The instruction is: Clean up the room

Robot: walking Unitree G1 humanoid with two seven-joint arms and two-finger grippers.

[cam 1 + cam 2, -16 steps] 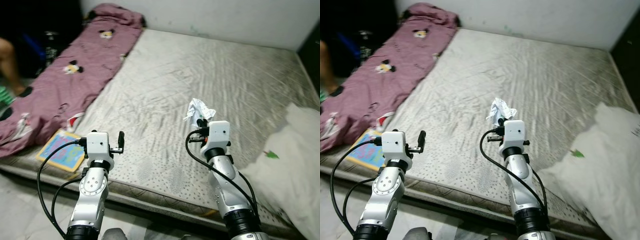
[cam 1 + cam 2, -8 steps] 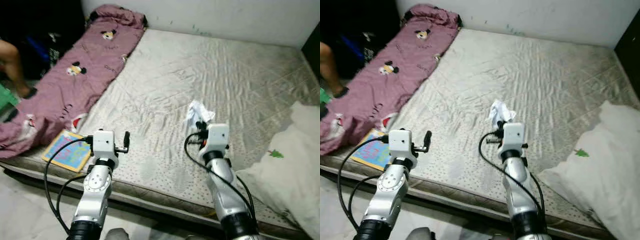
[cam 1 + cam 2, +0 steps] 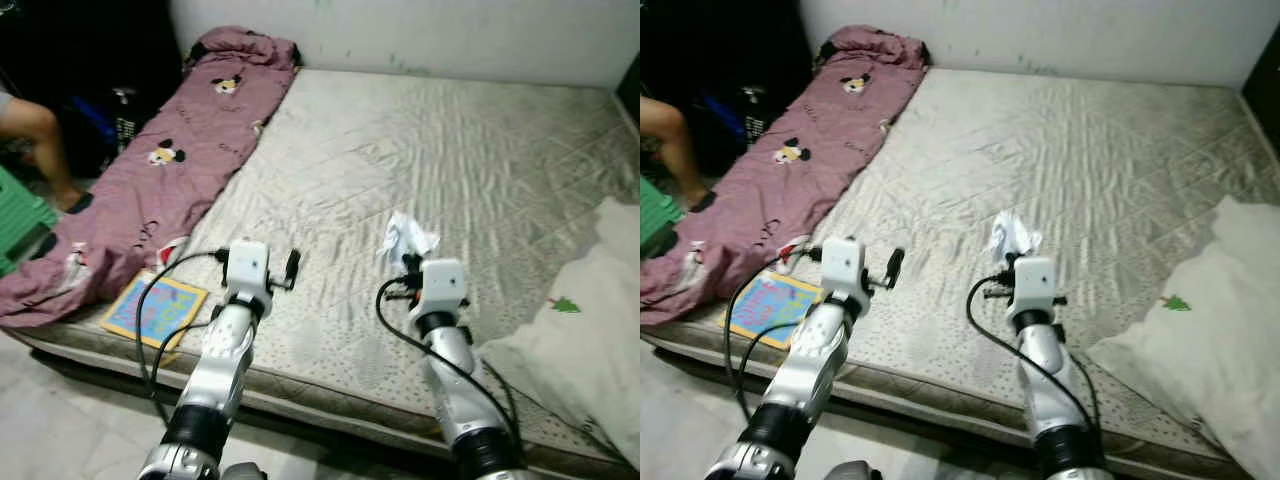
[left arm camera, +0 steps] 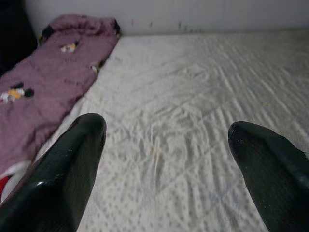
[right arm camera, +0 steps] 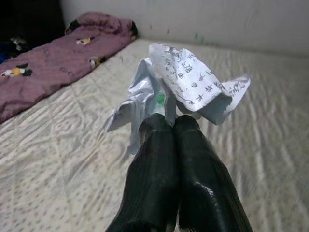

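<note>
Now right gripper raised over mattress, fingers pinching crumpled paper, left gripper level, fingers apart

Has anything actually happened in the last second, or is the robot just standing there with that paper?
Mostly the camera shifted, bringing more of the floor and the person at the left into view. The left gripper has reached further forward over the mattress, fingers open. The right gripper stays shut on the crumpled paper. Blanket and book unmoved.

Place: we take this for a home bedroom
Signs: a bare mattress low on the floor; a pink cartoon-print blanket along its left; a white pillow near right
</note>
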